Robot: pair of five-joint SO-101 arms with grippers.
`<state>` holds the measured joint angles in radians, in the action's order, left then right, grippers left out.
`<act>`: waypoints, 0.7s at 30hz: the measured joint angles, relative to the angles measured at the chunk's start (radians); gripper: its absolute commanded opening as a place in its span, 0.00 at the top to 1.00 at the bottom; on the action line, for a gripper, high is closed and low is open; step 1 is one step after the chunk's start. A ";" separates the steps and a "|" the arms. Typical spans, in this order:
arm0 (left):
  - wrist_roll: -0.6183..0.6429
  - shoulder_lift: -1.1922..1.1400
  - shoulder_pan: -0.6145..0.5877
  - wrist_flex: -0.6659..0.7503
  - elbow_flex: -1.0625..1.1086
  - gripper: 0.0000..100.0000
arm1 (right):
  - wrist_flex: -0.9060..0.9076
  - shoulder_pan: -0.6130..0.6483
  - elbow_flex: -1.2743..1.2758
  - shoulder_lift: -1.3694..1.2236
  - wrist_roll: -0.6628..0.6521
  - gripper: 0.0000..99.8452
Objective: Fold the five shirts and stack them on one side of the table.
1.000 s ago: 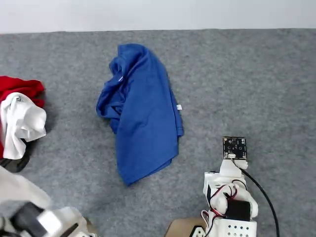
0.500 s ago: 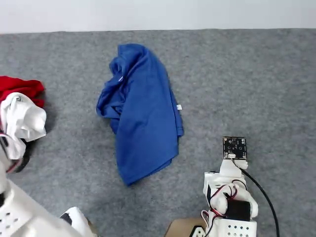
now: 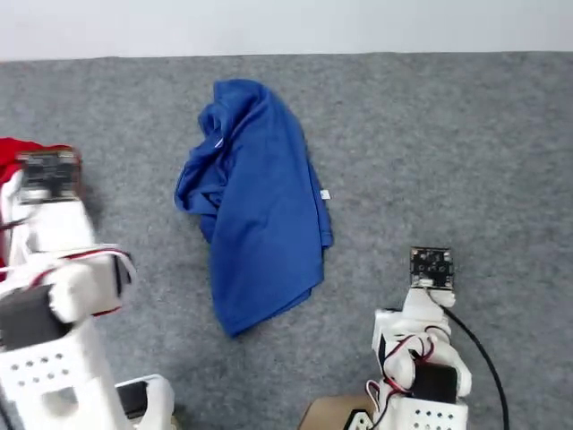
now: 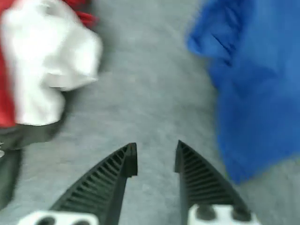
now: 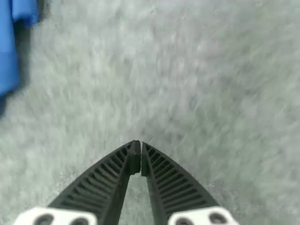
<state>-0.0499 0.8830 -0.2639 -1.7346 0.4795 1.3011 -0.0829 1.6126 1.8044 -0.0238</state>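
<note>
A crumpled blue shirt (image 3: 260, 206) lies in the middle of the grey table. At the left edge a red shirt (image 3: 16, 152) peeks out from behind my left arm (image 3: 54, 269), which stands over the pile there. In the left wrist view my left gripper (image 4: 155, 159) is open above bare table, with a white shirt (image 4: 51, 61) on a red shirt (image 4: 7, 93) to one side and the blue shirt (image 4: 253, 84) to the other. My right gripper (image 5: 137, 157) is shut and holds nothing, over bare table near the blue shirt's edge (image 5: 11, 42).
A dark garment (image 4: 9, 154) lies under the white and red ones. The right arm (image 3: 421, 358) sits at the front right of the table. A brown object (image 3: 327, 414) shows at the front edge. The table's carpet ends at a pale wall (image 3: 286, 27) at the back.
My left arm has swung up from the lower left corner and now covers the white shirt in the high view. The right arm has shifted slightly.
</note>
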 measured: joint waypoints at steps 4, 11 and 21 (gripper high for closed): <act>0.000 0.000 0.152 0.031 0.081 0.96 | -0.089 -0.071 -0.101 0.000 -0.026 0.99; -0.118 0.000 0.238 0.120 0.255 0.96 | -0.064 -0.087 -0.259 0.002 -0.091 0.99; -0.176 0.000 0.350 0.261 0.453 0.87 | 0.167 -0.115 -0.419 0.012 -0.094 0.99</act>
<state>-0.2263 0.8830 0.0859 -1.4737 0.9321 1.4684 -0.1979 1.1937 1.8167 -0.1174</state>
